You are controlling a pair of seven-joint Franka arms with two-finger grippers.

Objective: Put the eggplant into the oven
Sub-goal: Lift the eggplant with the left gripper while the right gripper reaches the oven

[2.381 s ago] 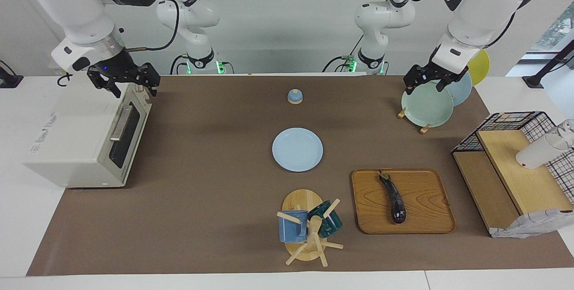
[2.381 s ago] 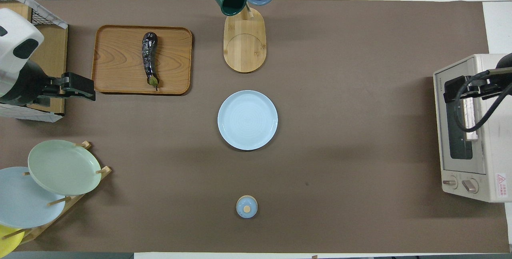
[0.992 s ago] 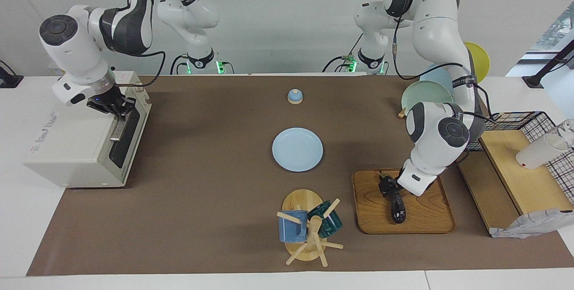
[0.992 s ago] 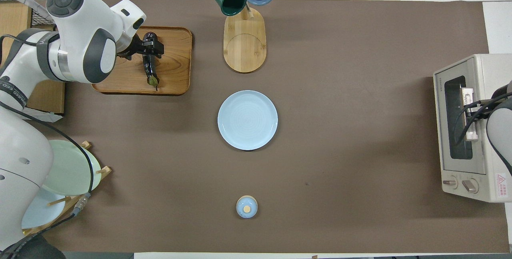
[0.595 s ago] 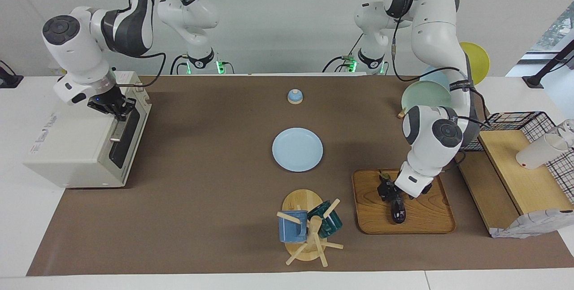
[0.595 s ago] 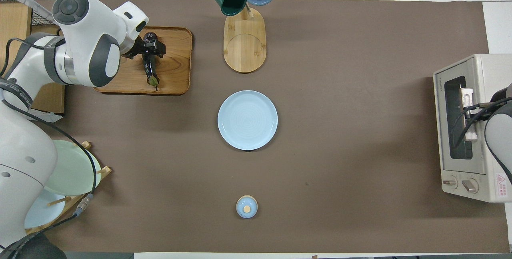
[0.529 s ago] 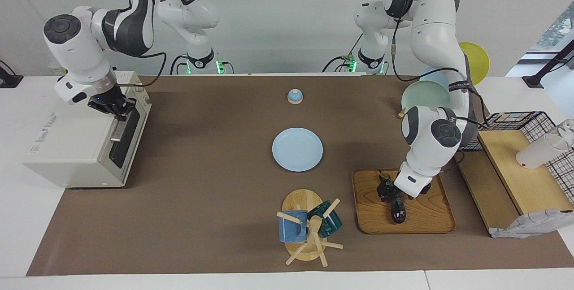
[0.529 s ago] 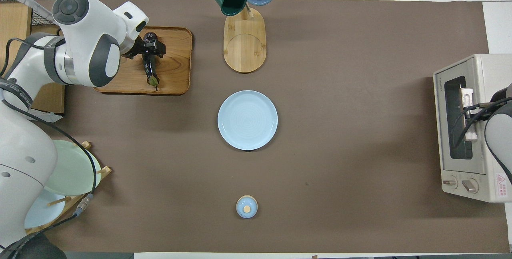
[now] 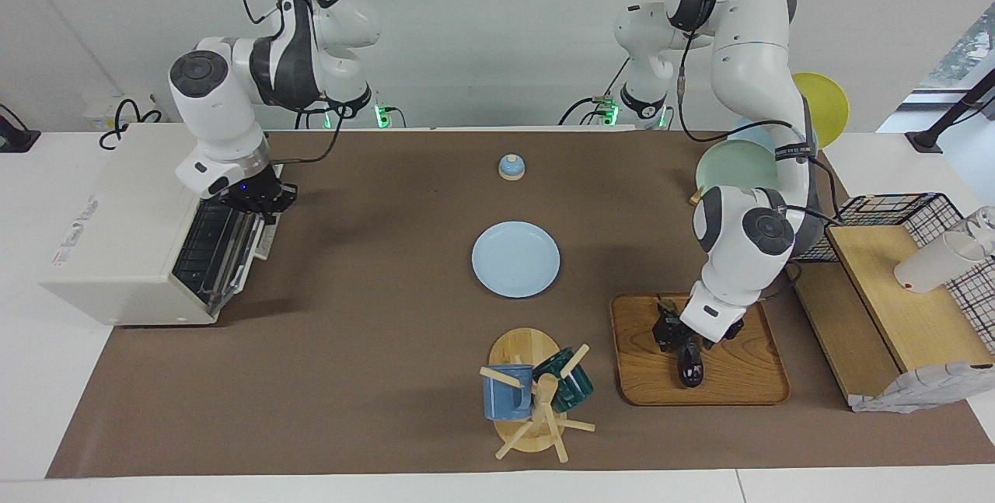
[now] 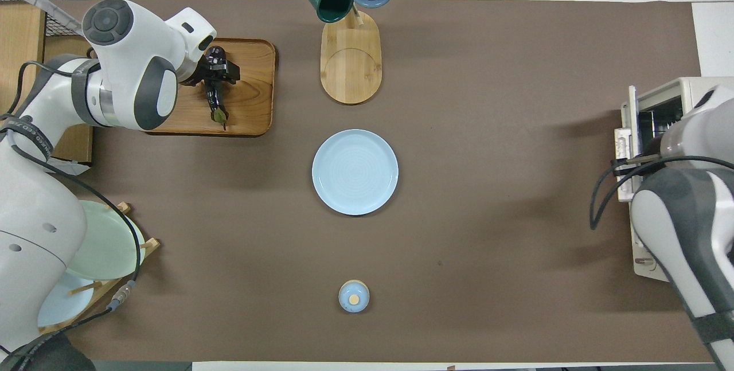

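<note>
The counter [image 9: 373,378] carries the oven [image 9: 116,246] at the right arm's end, its drop-down door [image 9: 233,242] swung partly down so the wire rack inside shows. The right gripper [image 9: 260,200] sits at the door's top edge with its jaws closed on the door's handle, to judge from where they meet it; the handle itself shows on both sides of them.

Toward the left arm's end, farther from the robots than the plate [image 9: 515,259], lies a wooden tray [image 9: 731,386]. The eggplant [image 9: 689,363] rests on it, lengthwise toward the robots, stem end nearer them. The left gripper [image 9: 675,334] is down over the eggplant's middle, jaws straddling it; whether they have pinched it yet I cannot tell, and the eggplant lies flat on the tray.

The step in hand looks double: the right arm is opening the oven while the left arm takes hold of the eggplant. Neither seems finished.

Next, the left jaws need a firm hold across the slim, glossy body, which may slip or pivot if gripped off centre. Then a straight lift clear of the tray's rim, and a long carry across the counter past the plate. The door should be fully down before the eggplant arrives.
</note>
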